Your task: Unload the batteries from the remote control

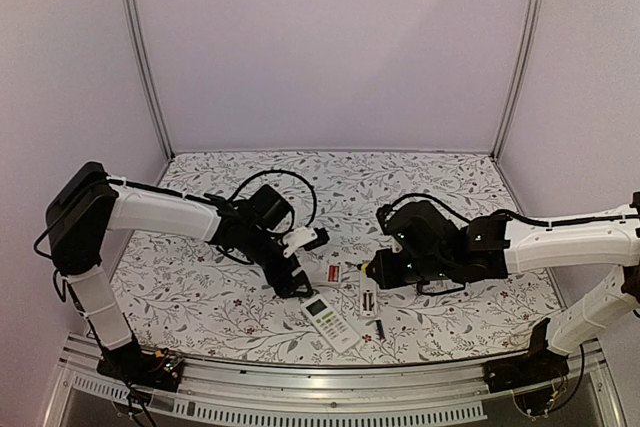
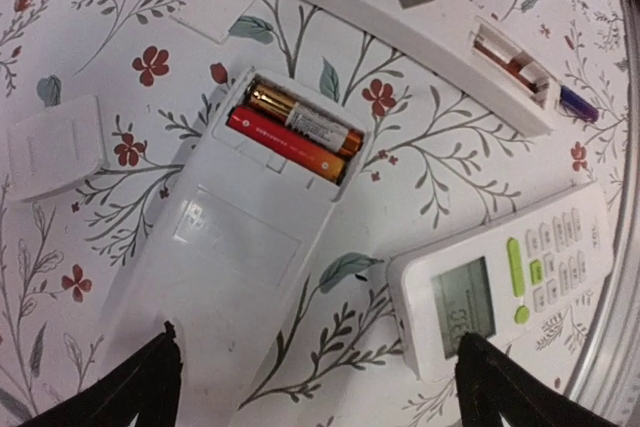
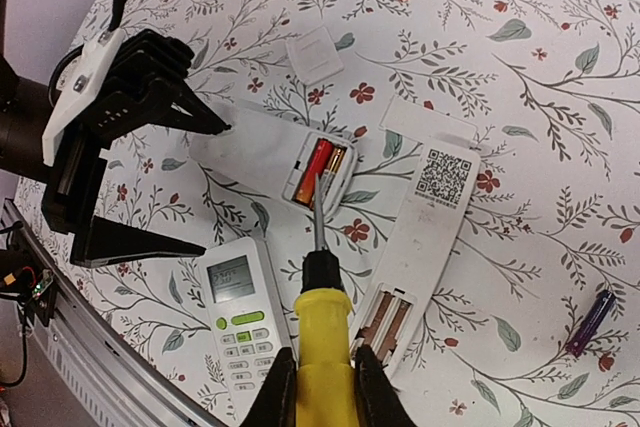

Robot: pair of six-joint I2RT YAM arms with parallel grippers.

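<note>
Two batteries [image 2: 290,132], red and gold, lie side by side in the open bay of a face-down white remote [image 2: 230,267], upper centre of the left wrist view. The left fingers [image 2: 140,387] stand released, one over its lower end, the other over a display remote. The right fingers [image 3: 275,397] clench a yellow-handled screwdriver [image 3: 322,332], its tip at the bay.

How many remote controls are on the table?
3. One face-down remote with batteries in its open bay, a QR-code remote face-down beside it, a display remote face-up next to them. None seems hidden.
</note>
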